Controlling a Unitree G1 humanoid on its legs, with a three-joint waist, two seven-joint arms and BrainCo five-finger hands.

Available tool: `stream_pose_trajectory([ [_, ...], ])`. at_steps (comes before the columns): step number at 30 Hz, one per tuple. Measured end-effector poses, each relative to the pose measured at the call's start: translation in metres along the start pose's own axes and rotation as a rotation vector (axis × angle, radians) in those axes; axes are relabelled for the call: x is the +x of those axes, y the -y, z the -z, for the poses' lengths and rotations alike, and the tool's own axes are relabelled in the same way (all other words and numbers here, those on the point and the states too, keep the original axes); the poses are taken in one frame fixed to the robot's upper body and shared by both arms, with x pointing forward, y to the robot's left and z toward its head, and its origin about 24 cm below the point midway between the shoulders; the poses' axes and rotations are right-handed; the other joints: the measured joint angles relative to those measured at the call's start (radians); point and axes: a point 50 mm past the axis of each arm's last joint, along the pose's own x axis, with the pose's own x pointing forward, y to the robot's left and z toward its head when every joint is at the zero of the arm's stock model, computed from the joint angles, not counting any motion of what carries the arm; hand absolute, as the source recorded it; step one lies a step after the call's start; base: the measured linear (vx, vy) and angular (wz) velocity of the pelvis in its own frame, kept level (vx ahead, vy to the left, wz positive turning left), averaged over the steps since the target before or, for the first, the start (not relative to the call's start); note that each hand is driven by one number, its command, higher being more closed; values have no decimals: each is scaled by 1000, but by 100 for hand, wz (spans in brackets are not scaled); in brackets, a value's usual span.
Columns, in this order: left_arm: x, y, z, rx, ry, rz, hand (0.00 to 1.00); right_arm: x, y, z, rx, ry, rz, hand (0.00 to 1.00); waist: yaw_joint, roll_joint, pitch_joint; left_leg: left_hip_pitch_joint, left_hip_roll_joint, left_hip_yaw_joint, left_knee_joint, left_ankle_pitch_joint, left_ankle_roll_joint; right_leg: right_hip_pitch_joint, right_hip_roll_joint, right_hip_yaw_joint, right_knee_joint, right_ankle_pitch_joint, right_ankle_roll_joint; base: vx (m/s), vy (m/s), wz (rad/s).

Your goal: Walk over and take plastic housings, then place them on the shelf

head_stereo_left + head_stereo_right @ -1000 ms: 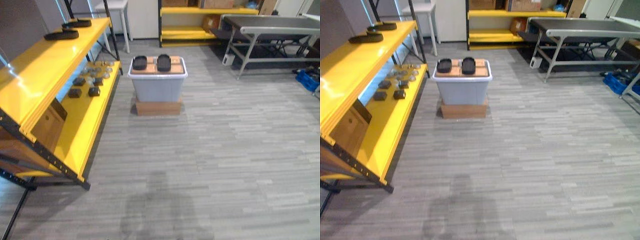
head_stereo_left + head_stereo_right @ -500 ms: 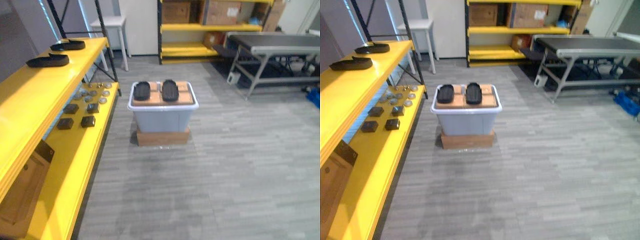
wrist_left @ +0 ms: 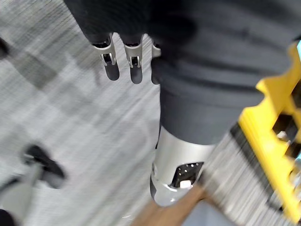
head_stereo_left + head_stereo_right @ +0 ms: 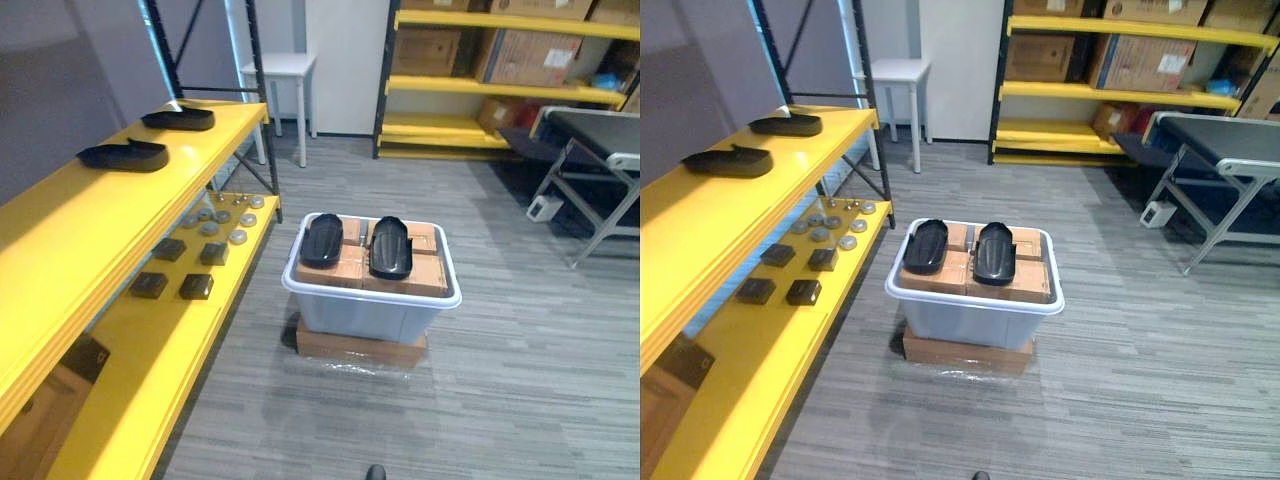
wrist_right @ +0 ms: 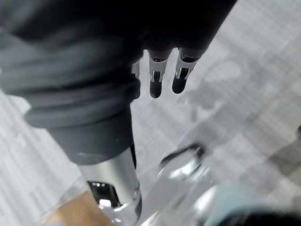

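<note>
Shelf: the yellow shelf runs along the robot's left. Two dark housings already lie on its top board towards the far end, and the near stretch of that board is bare.
Lower board: small dark blocks and round silver parts sit here, so it is the poorer landing spot.
Left hand: the left hand hangs at the robot's side over the floor, fingers straight and holding nothing.
Bin: dead ahead, a grey bin stands on a cardboard box, with a strip of floor between it and the shelf's edge.
Left housing: the left housing lies on brown cartons inside the rim, long axis running away from the robot. It looks like the left arm's pick.
Right housing: the right housing lies just beside it and parallel, and looks better placed for the right arm.
Right hand: the right hand is also down at the side, fingers loose and empty, well apart from the bin.
Room: the floor is open to the right of the bin, and the approach looks free.
</note>
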Motion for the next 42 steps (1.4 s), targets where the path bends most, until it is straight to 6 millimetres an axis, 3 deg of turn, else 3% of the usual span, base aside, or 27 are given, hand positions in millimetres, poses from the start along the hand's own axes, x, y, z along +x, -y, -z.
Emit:
stream_pose_trajectory([
  [1,-1,-4,3,-8,-5,-8,0,0,-3,1,-12,-6,-8,0,20,3,4,-116,50,68,233,-29,2,75,35,12,-22,-28,-2,578,-11,-59],
  [2,-4,-16,8,-11,-21,-36,0,2,-9,-1,-31,-7,-26,0,40,-10,2,-226,114,148,313,-117,13,179,58,41,-110,-26,4,585,-7,-71],
  [3,-5,-20,8,-23,-21,-45,0,3,-12,-3,-37,-3,-34,0,50,-21,-1,-258,144,190,280,-163,30,217,57,58,-149,-21,11,481,7,-59],
  [4,-5,-25,6,-24,-14,-57,0,3,-14,-4,-42,1,-39,0,58,-34,-5,-276,163,224,224,-205,58,244,49,70,-179,-16,20,498,32,-50],
  [5,-7,-32,6,-16,-18,-70,0,5,-22,-10,-37,16,-55,0,69,-62,3,-279,178,286,19,-296,128,294,29,97,-217,-6,35,600,84,-66],
  [6,-9,-34,12,-14,-32,-76,0,7,-23,-22,-35,48,-48,0,75,-55,-1,-259,153,277,-333,-320,143,312,10,109,-226,-9,48,699,160,-94],
  [7,-11,-35,20,19,-59,-70,0,9,-21,-35,-63,81,-45,0,94,-28,-7,-224,120,234,-631,-175,179,321,-1,124,-209,-33,93,566,179,-88],
  [8,-11,-38,19,32,-63,-73,0,9,-23,-31,-76,67,-44,0,101,-54,-4,-183,95,243,-658,-165,187,330,-32,126,-202,-42,105,580,185,-46],
  [11,-5,-35,-1,146,-22,-44,0,8,-36,-39,-200,113,-78,0,78,-67,-17,-114,48,244,-775,-169,200,283,-91,96,-84,-28,124,488,196,6],
  [12,-4,-33,-6,160,-7,-44,0,5,-50,-53,-274,188,-111,0,77,-66,-16,-96,44,264,-796,-174,206,235,-112,99,19,-23,139,384,164,-33],
  [13,-3,-30,-11,175,14,-31,0,0,-68,-72,-340,288,-154,0,76,-65,-13,-72,45,274,-813,-178,211,172,-130,98,155,4,176,357,135,-34],
  [14,-3,-28,-14,185,26,-22,0,-4,-73,-80,-365,333,-169,0,74,-61,-10,-56,51,272,-821,-182,218,138,-139,98,215,13,196,301,56,-11],
  [16,-2,-21,-27,250,76,18,0,-18,-90,-113,-446,505,-184,0,68,-51,2,-3,83,260,-837,-187,220,97,-143,92,264,-71,197,274,-23,11],
  [18,-2,-19,-33,253,107,26,0,-29,-95,-135,-504,618,-164,0,62,-51,2,10,111,231,-836,-192,213,72,-139,109,180,-81,189,251,-143,29],
  [20,-2,-19,-37,277,119,31,0,-40,-100,-152,-533,716,-144,0,53,-71,-4,1,111,207,-835,-212,178,64,-126,191,-19,-12,193,196,-242,45],
  [21,-1,-22,-39,301,120,29,0,-45,-107,-158,-547,757,-151,0,55,-115,-4,3,88,195,-835,-237,140,63,-146,227,-84,60,218,150,-246,22],
  [22,-1,-20,-35,295,107,31,0,-46,-111,-163,-562,774,-154,0,56,-108,-3,-1,98,186,-836,-241,135,71,-136,225,-104,44,206,131,-297,10],
  [23,-3,-13,-23,284,81,49,0,-51,-119,-172,-589,817,-166,0,56,-77,2,-22,130,182,-835,-239,132,75,-104,209,-146,60,196,66,-219,2],
  [25,-5,-4,-8,286,47,79,0,-58,-131,-183,-617,877,-173,0,62,-43,0,-57,170,153,-845,-241,126,76,-56,191,-212,92,174,45,-231,2],
  [28,-3,8,-14,295,72,111,0,-70,-159,-201,-603,971,-191,0,76,-36,28,-97,190,118,-863,-227,101,67,-32,162,-269,127,167,11,-91,13],
  [32,0,33,-31,326,141,163,0,-98,-198,-235,-499,1120,-200,0,108,-38,121,-183,162,69,-831,-211,93,41,-59,132,-308,164,171,-76,51,34],
  [35,2,54,-51,324,219,199,0,-135,-248,-279,-404,1246,-232,0,121,-32,223,-282,131,16,-774,-202,103,-2,-86,93,-308,185,176,-143,73,41],
  [37,2,68,-62,341,261,226,0,-156,-265,-311,-367,1297,-198,0,156,-21,266,-326,120,1,-749,-199,104,-26,-95,86,-308,197,178,-121,53,23],
  [40,2,76,-65,352,267,232,0,-173,-274,-345,-319,1293,-150,0,173,-2,280,-378,103,-19,-734,-193,112,-58,-109,67,-306,206,180,-92,61,22],
  [42,4,78,-67,367,264,226,0,-175,-273,-357,-307,1264,-124,0,183,3,291,-394,98,-27,-720,-193,112,-64,-112,62,-305,208,180,-32,22,12],
])
